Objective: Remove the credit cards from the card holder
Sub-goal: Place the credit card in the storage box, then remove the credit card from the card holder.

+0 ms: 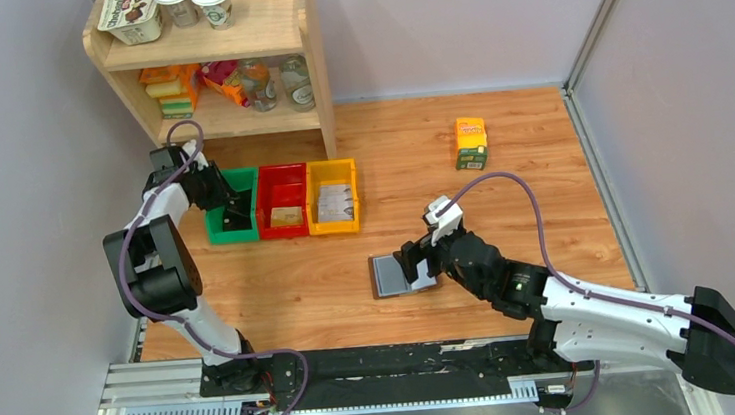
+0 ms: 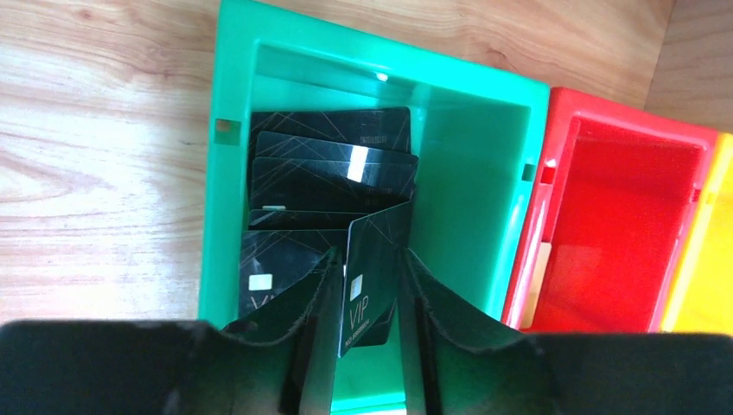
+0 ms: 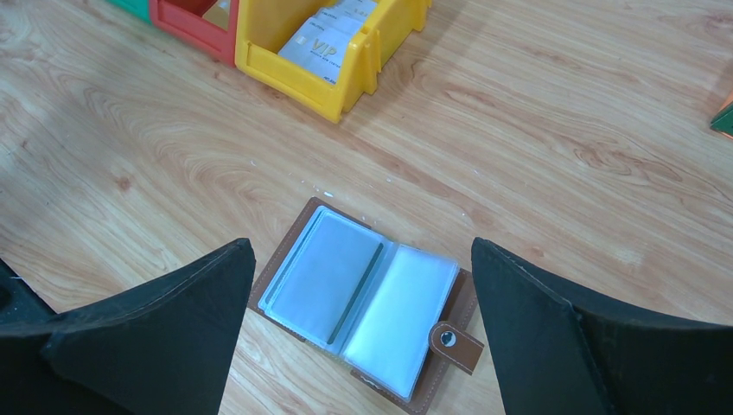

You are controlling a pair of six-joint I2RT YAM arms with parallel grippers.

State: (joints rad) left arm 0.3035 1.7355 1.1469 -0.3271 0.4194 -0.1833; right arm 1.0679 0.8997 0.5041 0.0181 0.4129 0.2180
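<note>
Right wrist view: right fingers (image 3: 147, 337) are hanging wide apart, gripping nothing, above the card holder (image 3: 367, 303).
Card holder: lying open on the counter (image 3: 562, 130), near right; sleeves looking empty.
Left fingers (image 2: 441, 311): standing slightly apart, one dark card (image 2: 376, 259) leaning seemingly loose between them, over the green bin (image 2: 216, 173), far left.
Credit cards (image 2: 333, 164): lying stacked in that bin.
Progress: seemingly finishing.

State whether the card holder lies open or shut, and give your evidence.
Open. The card holder lies spread flat, its clear sleeves facing up and its clasp tab unfastened.
</note>
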